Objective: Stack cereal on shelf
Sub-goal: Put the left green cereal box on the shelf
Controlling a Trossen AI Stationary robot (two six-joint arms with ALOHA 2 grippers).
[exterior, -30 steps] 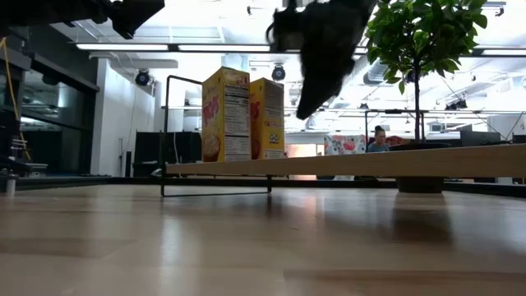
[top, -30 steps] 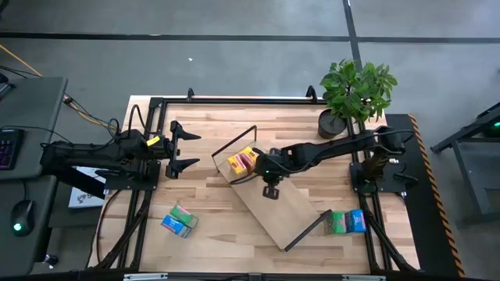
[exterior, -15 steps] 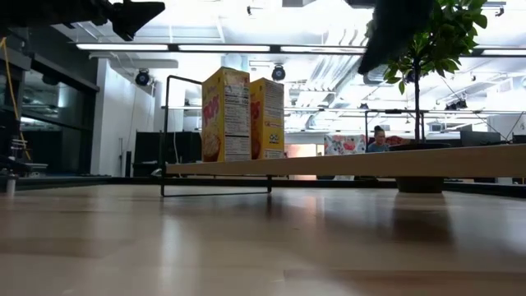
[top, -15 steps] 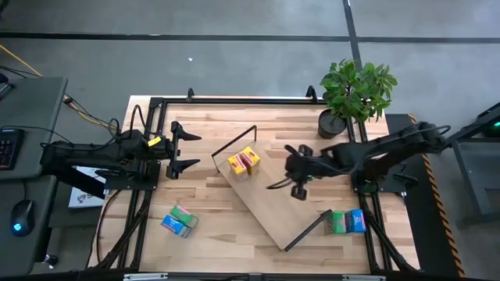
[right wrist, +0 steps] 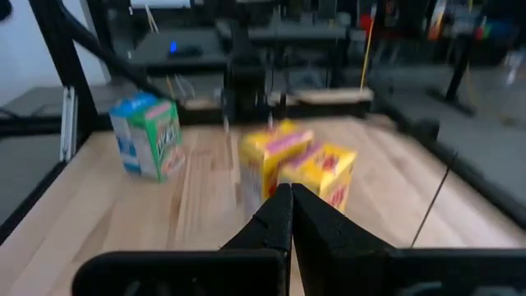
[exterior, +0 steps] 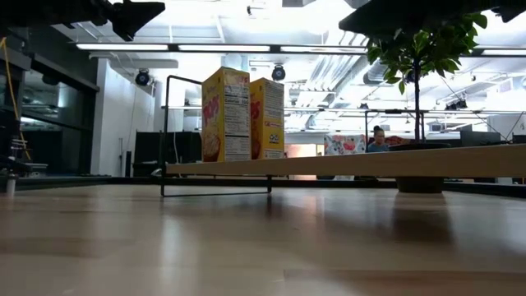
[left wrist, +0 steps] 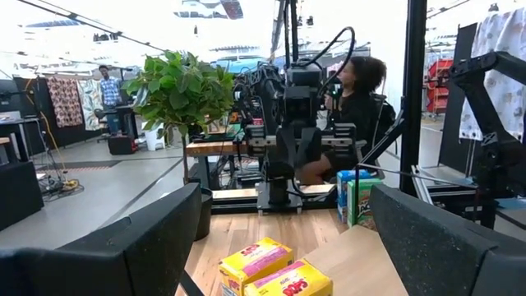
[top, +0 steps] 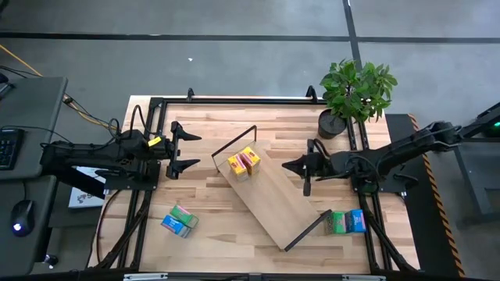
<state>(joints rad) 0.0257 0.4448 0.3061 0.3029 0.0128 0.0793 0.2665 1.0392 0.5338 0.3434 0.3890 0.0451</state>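
Note:
The shelf (top: 273, 199) lies slantwise across the middle of the table. Two yellow cereal boxes (top: 244, 161) stand upright, side by side, on its far-left end; they also show in the low view (exterior: 242, 115) and the right wrist view (right wrist: 300, 164). A green and blue pair (top: 180, 221) lies on the table near left, another pair (top: 346, 222) near right. My right gripper (top: 287, 165) is shut and empty, in the air to the right of the yellow boxes, above the shelf's far edge. My left gripper (top: 187, 148) is open and empty at the table's left.
A potted plant (top: 355, 94) stands at the table's far right corner. The shelf's black wire ends rise at its far-left (top: 234, 140) and near-right (top: 308, 230) ends. The shelf's middle and near-right stretch (top: 289, 211) is bare. A person (left wrist: 357, 107) sits beyond the table's right side.
My right gripper has drawn back from right beside the yellow boxes toward the table's right edge and has risen out of the low view's middle. The two yellow boxes stay upright in place on the shelf.

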